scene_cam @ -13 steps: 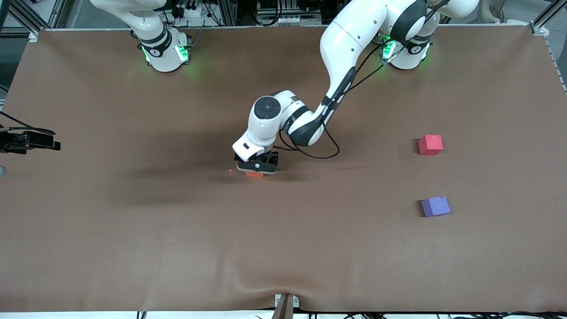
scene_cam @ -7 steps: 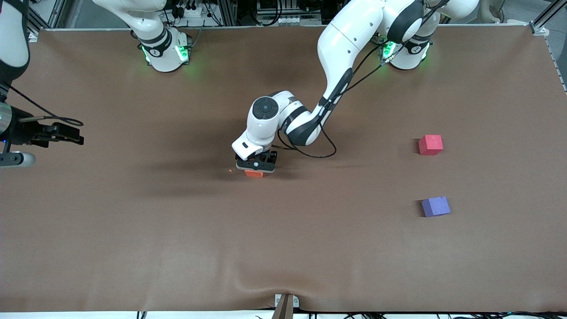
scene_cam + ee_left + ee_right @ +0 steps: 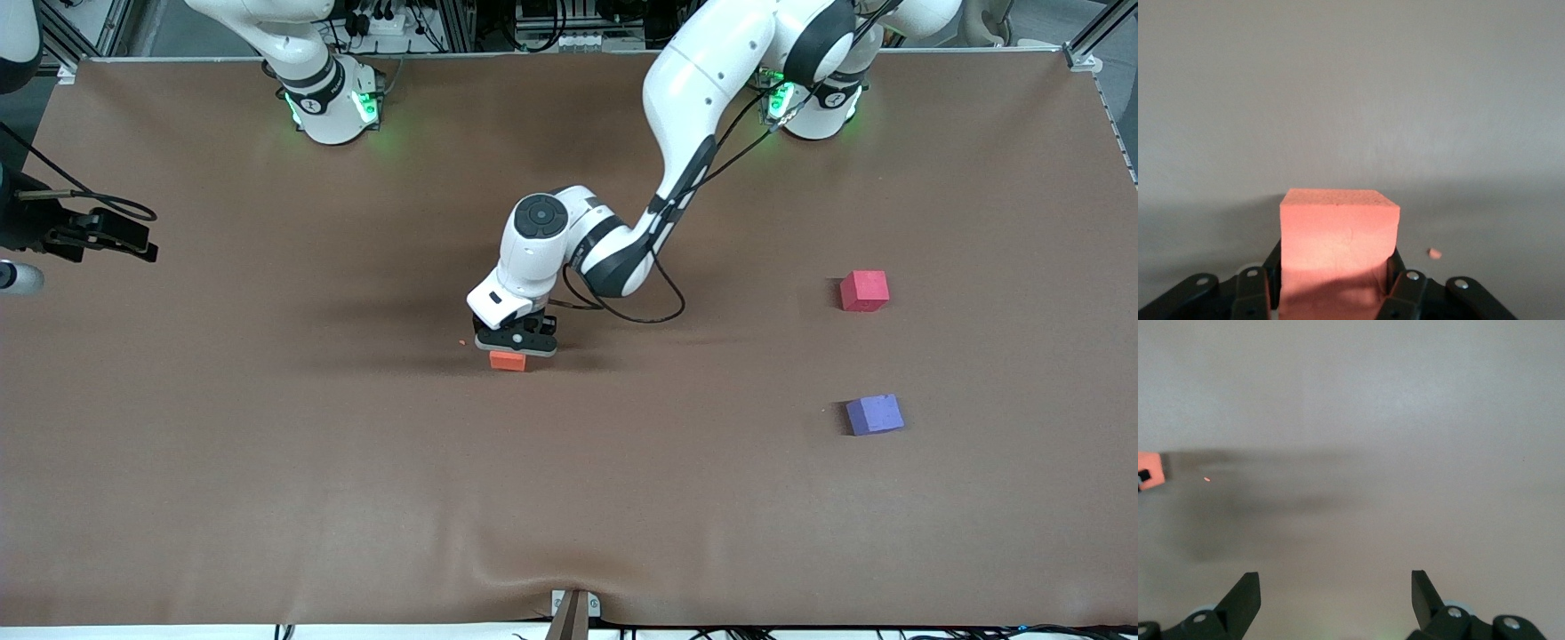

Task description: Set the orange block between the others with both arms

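The orange block (image 3: pixel 1339 233) looks like matt foam with a fine grainy top. The red cube (image 3: pixel 863 291) and purple cube (image 3: pixel 875 414) show the same dull, soft finish. The tabletop (image 3: pixel 267 462) is covered in a matt brown sheet, slightly rippled. Both arms have glossy white plastic shells; the left claw (image 3: pixel 516 342) is matt black plastic with small metal screws.

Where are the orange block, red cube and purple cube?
orange block (image 3: pixel 1339 233): left wrist view, on the face toward the camera, between the left gripper's fingers.
red cube (image 3: pixel 865 288): front view, on its top face.
purple cube (image 3: pixel 875 412): front view, on its top face.
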Motion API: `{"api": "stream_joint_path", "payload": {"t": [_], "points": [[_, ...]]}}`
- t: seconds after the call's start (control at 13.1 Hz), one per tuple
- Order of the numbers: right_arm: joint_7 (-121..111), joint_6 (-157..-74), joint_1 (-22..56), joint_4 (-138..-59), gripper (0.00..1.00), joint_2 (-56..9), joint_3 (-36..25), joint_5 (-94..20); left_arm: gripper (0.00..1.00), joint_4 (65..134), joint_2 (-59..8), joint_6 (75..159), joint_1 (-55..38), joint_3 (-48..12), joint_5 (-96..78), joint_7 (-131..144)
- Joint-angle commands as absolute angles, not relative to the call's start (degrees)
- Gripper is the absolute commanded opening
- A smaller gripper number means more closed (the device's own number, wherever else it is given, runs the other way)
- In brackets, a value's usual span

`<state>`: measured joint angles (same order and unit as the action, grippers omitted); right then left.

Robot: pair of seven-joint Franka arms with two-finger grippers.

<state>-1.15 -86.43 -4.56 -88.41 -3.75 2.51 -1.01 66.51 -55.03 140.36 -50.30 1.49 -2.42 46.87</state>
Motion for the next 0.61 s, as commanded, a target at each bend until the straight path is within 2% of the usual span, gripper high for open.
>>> {"api": "stream_joint_path", "payload": {"t": [0.0,0.31,0.53], "points": [[0.2,-86.7,-0.4,-90.3,1.00,-1.3,-1.4,-0.2,0.00,68.7,-44.4,129.9,-47.9,1.8,-3.2,47.7],[0.0,-85.3,-0.9,-90.4,1.00,0.3,-3.4,-0.4,0.00,69.3,-34.0,115.9,-41.2,1.7,-3.6,48.2],[-0.3,-83.5,-1.0,-90.0,1.00,1.5,-4.0,-0.4,0.00,70.0,-30.6,107.7,-38.3,1.8,-3.5,48.6]]}}
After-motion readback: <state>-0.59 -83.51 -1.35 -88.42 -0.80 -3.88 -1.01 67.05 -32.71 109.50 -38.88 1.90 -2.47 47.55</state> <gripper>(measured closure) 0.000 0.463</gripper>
